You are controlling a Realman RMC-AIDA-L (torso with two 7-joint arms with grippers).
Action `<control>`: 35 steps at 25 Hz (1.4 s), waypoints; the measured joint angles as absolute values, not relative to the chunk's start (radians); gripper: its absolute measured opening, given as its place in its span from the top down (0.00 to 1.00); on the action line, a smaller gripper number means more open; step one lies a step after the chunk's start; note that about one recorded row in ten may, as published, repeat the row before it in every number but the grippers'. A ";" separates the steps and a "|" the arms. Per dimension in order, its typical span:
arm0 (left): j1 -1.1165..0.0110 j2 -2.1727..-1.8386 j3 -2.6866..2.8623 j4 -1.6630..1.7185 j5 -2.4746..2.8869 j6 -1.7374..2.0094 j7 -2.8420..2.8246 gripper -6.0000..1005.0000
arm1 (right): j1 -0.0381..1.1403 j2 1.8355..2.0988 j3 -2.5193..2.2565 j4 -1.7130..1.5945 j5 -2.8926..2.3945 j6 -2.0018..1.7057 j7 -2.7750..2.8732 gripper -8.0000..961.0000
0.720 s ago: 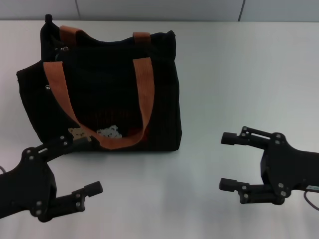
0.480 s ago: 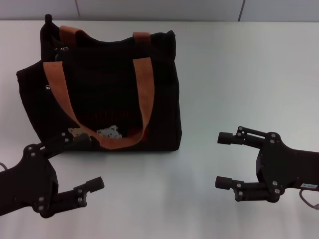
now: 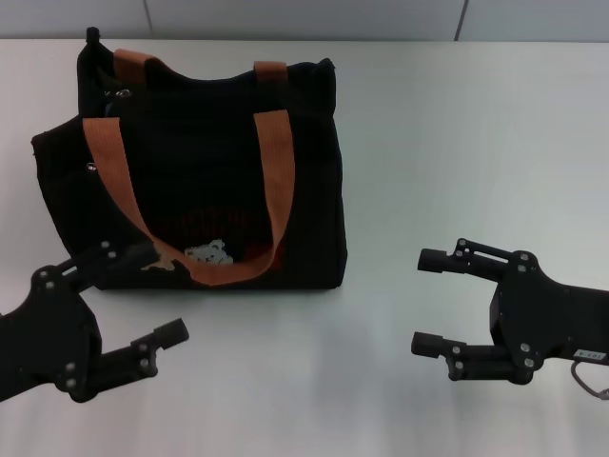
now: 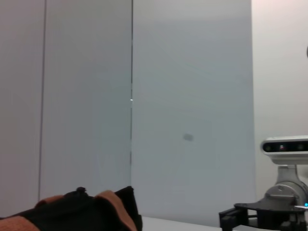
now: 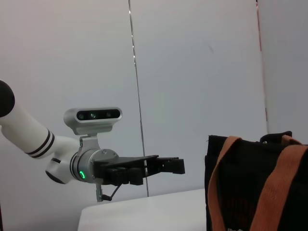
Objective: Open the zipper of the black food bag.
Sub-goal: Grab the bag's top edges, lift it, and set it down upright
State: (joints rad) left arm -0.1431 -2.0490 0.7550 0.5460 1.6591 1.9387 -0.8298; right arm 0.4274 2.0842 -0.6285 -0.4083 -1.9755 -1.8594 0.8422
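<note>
The black food bag (image 3: 200, 162) stands upright on the white table (image 3: 457, 143), left of centre, with two orange-brown handles (image 3: 274, 181). A white bear patch (image 3: 207, 253) shows low on its front. The zipper runs along the top rim, and a small silvery piece (image 3: 122, 93) sits near its far left corner. My left gripper (image 3: 141, 297) is open at the bag's near left corner, its upper finger overlapping the bag's lower front. My right gripper (image 3: 420, 302) is open, off to the right and apart from the bag. The bag (image 5: 255, 185) also shows in the right wrist view.
Bare white tabletop (image 3: 314, 381) lies between the two grippers and to the bag's right. A pale panelled wall (image 4: 144, 96) rises behind the table. The left arm's wrist camera (image 5: 94, 115) shows in the right wrist view.
My left gripper has shifted left and slightly toward the bag, now covering the tan bear patch. The right gripper has edged a little left. The bag has not moved.
</note>
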 joint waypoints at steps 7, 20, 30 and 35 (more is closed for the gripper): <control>-0.110 -2.054 0.679 0.540 1.655 1.948 -0.780 0.20 | 0.416 2.085 -0.600 -0.387 -1.931 -1.858 0.823 0.13; -0.138 -2.069 0.426 0.400 1.655 1.787 -0.715 0.20 | 0.384 2.083 -0.575 -0.385 -1.869 -1.852 0.812 0.13; -0.198 -2.071 0.404 0.312 1.652 1.689 -0.635 0.21 | 0.373 2.083 -0.575 -0.385 -1.869 -1.848 0.812 0.13; -0.177 -2.068 0.351 0.314 1.651 1.693 -0.643 0.21 | 0.372 2.083 -0.575 -0.385 -1.869 -1.848 0.811 0.13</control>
